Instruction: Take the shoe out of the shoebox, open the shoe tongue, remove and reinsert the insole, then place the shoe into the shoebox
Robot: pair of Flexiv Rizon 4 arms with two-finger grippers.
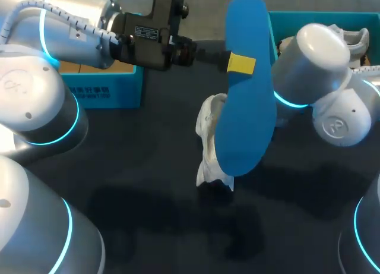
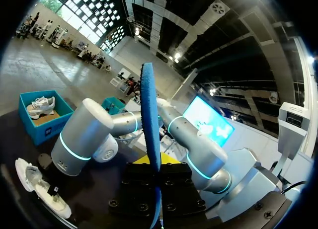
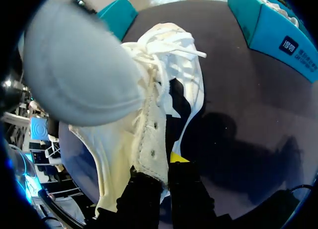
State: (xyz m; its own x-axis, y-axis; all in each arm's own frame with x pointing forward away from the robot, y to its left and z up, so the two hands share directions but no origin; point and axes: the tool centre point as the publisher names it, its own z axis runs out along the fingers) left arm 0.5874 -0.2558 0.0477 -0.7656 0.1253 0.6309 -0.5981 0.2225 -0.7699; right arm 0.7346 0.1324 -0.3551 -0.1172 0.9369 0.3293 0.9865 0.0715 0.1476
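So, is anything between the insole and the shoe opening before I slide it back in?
No separate object shows. The left gripper holds the insole above the shoe; the right gripper pinches the shoe's upper beside the opening, so it may crowd the way in.

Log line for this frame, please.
left pincer: shut on blue insole, held above white shoe | right pincer: shut on shoe's side wall | insole: out, not reinserted

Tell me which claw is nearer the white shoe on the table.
Right. The right claw grips the shoe; the left claw holds the blue insole above it.
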